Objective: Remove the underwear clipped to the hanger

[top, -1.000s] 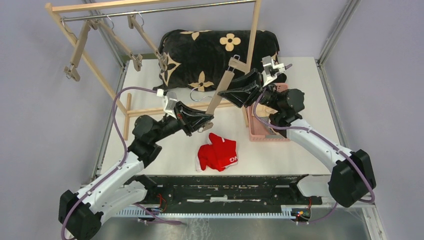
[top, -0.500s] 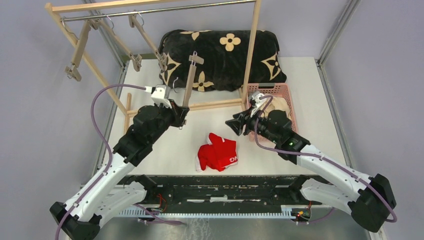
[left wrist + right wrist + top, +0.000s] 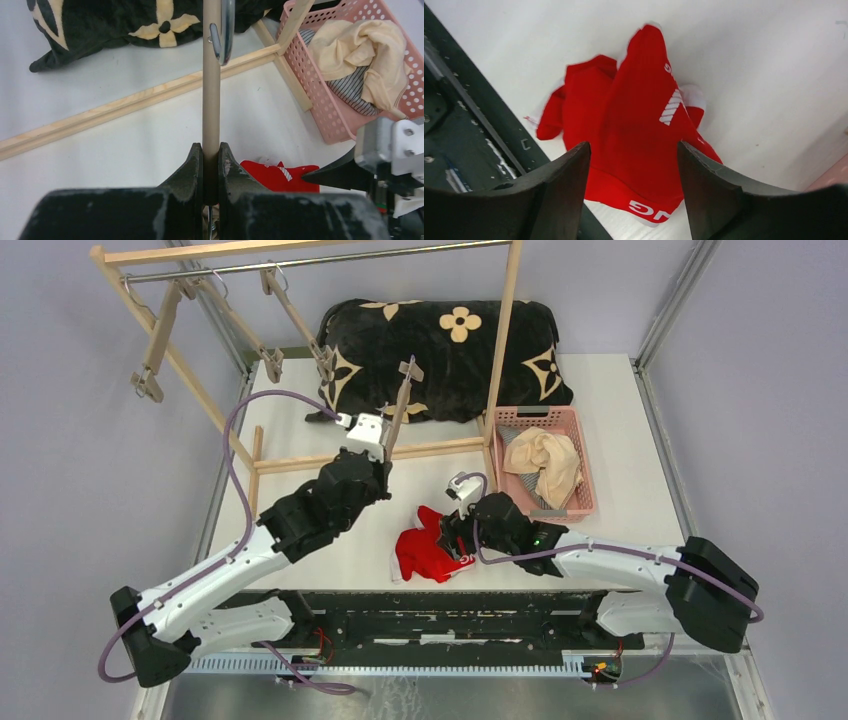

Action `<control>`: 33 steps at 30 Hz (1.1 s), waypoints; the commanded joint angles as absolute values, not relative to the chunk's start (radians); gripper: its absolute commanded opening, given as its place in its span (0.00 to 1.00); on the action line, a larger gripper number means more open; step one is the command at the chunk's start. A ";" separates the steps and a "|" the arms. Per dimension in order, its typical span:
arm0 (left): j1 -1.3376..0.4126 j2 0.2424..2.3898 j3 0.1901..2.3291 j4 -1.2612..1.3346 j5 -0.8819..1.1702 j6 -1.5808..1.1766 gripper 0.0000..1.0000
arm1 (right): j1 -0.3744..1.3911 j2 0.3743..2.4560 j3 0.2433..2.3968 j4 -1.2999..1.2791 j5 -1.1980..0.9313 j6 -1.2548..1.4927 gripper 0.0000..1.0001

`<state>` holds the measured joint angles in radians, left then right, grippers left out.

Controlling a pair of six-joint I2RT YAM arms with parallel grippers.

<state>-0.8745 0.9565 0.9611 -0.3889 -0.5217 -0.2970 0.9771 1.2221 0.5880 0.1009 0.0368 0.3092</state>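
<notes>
The red underwear lies crumpled on the white table near the front edge, clear of the hanger. My right gripper hovers right over it, jaws open with the red cloth between and below the fingers, not pinched. The left gripper is shut on the tan bar of the hanger, which it holds tilted up toward the cushion; no cloth hangs from it. In the left wrist view the bar runs up from the jaws to a metal hook. Beige underwear and striped underwear lie in the pink basket.
A wooden rack with a metal rail stands at the back, three bare clip hangers on it at left. The black flowered cushion lies behind. The rack's floor bar crosses the table. A black frame edges the front.
My right arm left the hanger, swung down and toward the front edge to the red underwear, and its jaws opened wider. The left arm carried the hanger left and back, now standing steeper.
</notes>
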 commanded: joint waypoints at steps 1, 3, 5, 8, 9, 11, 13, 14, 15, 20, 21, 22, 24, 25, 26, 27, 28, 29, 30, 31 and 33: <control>-0.928 0.992 1.029 -0.335 -0.669 -0.244 0.03 | 0.982 1.276 0.559 0.203 0.080 0.345 0.73; -0.943 1.003 1.044 -0.331 -0.688 -0.241 0.03 | 0.983 1.309 0.555 0.226 0.089 0.351 0.78; -0.946 1.009 1.059 -0.330 -0.676 -0.242 0.03 | 0.983 1.344 0.560 0.238 0.096 0.351 0.82; -0.949 0.999 1.060 -0.279 -0.600 -0.242 0.03 | 0.982 1.420 0.582 0.237 0.105 0.356 0.80; -0.949 0.994 1.058 -0.256 -0.583 -0.237 0.03 | 0.983 1.447 0.594 0.232 0.113 0.363 0.74; -0.949 0.990 1.067 -0.227 -0.546 -0.226 0.03 | 0.982 1.506 0.609 0.218 0.149 0.384 0.29; -0.949 0.997 1.095 -0.220 -0.532 -0.214 0.03 | 0.982 1.523 0.615 0.195 0.206 0.409 0.02; -0.949 1.004 1.109 -0.215 -0.526 -0.207 0.03 | 0.983 1.518 0.614 0.189 0.212 0.413 0.01; -0.949 1.008 1.123 -0.212 -0.519 -0.201 0.03 | 0.984 1.504 0.611 0.185 0.211 0.412 0.01; -0.948 1.055 1.216 -0.193 -0.527 -0.142 0.03 | 1.026 1.350 0.623 0.109 0.304 0.376 0.01; -0.948 1.071 1.237 -0.190 -0.550 -0.126 0.03 | 1.040 1.311 0.633 0.085 0.340 0.359 0.01; -0.948 1.088 1.261 -0.193 -0.569 -0.109 0.03 | 1.052 1.275 0.645 0.064 0.376 0.347 0.01; -0.946 1.132 1.320 -0.208 -0.571 -0.081 0.03 | 1.067 1.203 0.671 0.033 0.432 0.321 0.01; -0.943 1.153 1.352 -0.215 -0.571 -0.072 0.03 | 1.069 1.168 0.680 0.021 0.456 0.311 0.01; -0.938 1.175 1.385 -0.224 -0.571 -0.066 0.03 | 1.070 1.133 0.687 0.014 0.478 0.300 0.01; -0.931 1.197 1.419 -0.236 -0.571 -0.061 0.03 | 1.069 1.100 0.696 0.007 0.504 0.288 0.01; -0.921 1.218 1.457 -0.252 -0.570 -0.059 0.03 | 1.071 1.065 0.709 -0.003 0.530 0.271 0.01; -0.909 1.239 1.491 -0.273 -0.560 -0.060 0.03 | 1.070 1.036 0.722 -0.011 0.568 0.255 0.01; -0.894 1.260 1.525 -0.291 -0.546 -0.060 0.03 | 1.069 1.008 0.738 -0.021 0.612 0.236 0.01; -0.871 1.280 1.554 -0.308 -0.524 -0.069 0.03 | 1.069 0.985 0.755 -0.027 0.654 0.209 0.01; -0.819 1.313 1.596 -0.340 -0.468 -0.089 0.03 | 1.069 0.945 0.793 -0.035 0.774 0.157 0.01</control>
